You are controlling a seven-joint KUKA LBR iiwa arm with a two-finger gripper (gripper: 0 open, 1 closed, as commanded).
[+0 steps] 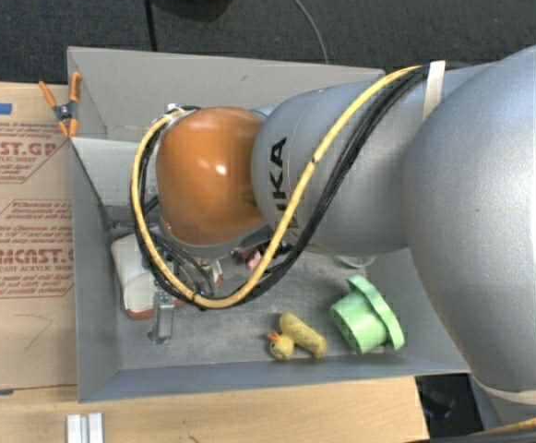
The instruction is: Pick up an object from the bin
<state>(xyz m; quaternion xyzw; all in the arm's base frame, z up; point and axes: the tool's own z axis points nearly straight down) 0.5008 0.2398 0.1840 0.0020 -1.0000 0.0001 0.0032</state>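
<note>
The arm point(369, 183) reaches in from the right and covers most of the grey bin point(92, 284). Its rounded orange cover point(208, 173) sits over the left half, with yellow and black cables point(144, 212) looped around it. Below the cover, the pincer point(162, 325) points down at the bin floor near the left wall. The wrist hides most of it, so I cannot tell whether it is apart or together.

Just to the left of the pincer, close against the left wall, lies a pale object point(131, 268). It is whitish and blocky with rounded edges, and it has an orange-red band at its lower end. It rests on the floor beside the pincer, and whether the two touch is not clear.

Well apart, in the lower right of the bin, a light green spool point(367, 317) with a wide flange lies tilted on its side. Near it, to its left, is a small yellow toy point(299, 336) with an orange tip.
</note>
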